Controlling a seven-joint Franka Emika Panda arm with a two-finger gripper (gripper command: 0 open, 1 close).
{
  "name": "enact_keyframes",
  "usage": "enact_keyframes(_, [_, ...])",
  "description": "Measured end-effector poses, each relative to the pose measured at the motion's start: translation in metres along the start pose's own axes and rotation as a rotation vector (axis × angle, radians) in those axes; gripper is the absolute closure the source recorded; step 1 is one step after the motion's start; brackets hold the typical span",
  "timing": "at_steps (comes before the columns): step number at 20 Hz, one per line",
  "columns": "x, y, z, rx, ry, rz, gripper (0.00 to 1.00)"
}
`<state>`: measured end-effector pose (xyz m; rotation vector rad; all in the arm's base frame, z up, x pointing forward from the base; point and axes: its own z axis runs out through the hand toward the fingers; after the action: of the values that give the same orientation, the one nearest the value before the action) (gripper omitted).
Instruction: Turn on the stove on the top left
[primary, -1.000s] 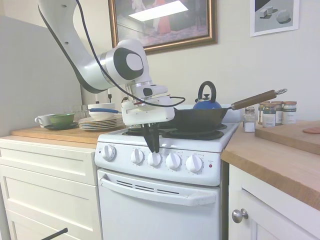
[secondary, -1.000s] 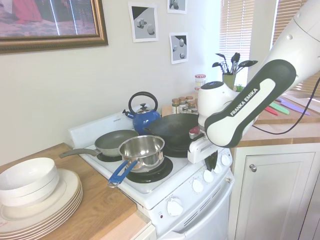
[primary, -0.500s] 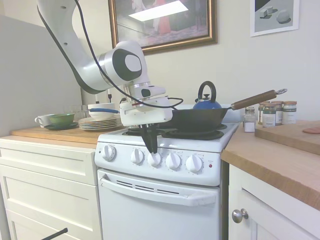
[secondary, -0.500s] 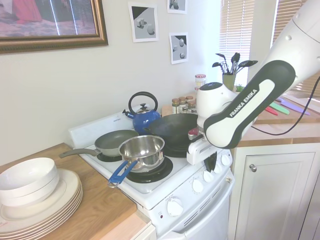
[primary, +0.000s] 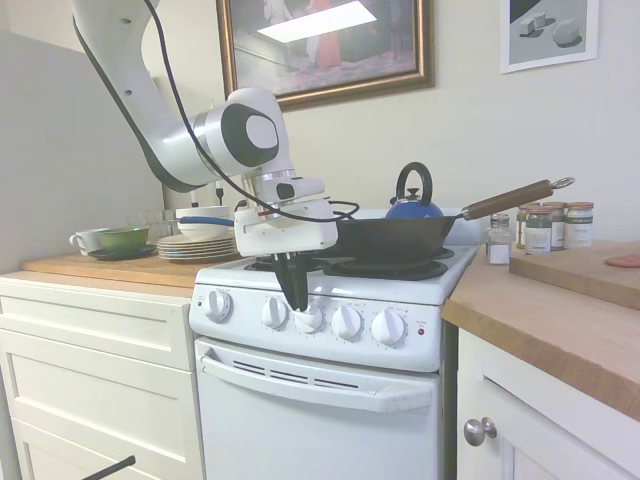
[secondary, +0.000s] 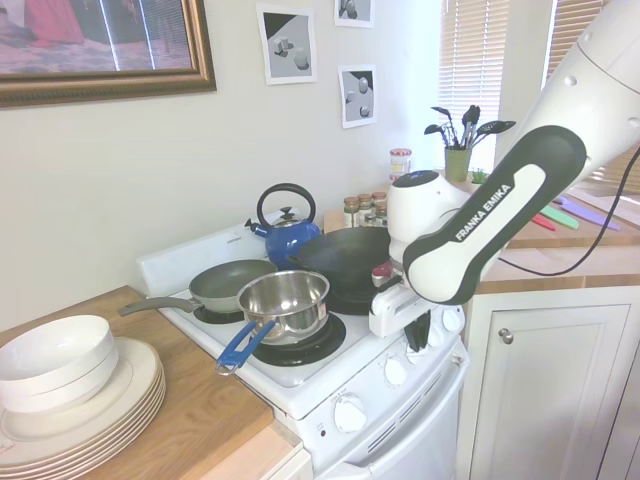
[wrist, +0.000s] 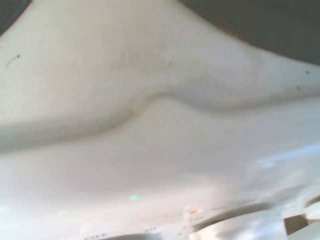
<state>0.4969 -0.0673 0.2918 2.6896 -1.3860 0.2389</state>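
Stove (primary: 330, 380) is sitting between the white cabinet drawers (primary: 95, 350) and the wooden counter (primary: 560, 320), its knob panel (primary: 315, 318) facing the room and running sideways above the oven door handle (primary: 315, 385). Gripper (primary: 294, 300) is pointing down with its dark fingers drawn close together, tips hanging just at the middle knob (primary: 309, 318), gripping nothing I can make out. Compared with a second ago, it is sitting slightly further left along the panel, away from the black wok (primary: 400, 238)
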Motion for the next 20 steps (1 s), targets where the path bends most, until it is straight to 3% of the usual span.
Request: enact_keyframes(20, [-0.005,-0.0045,-0.0006,0.05,-0.041,0.031,1.0])
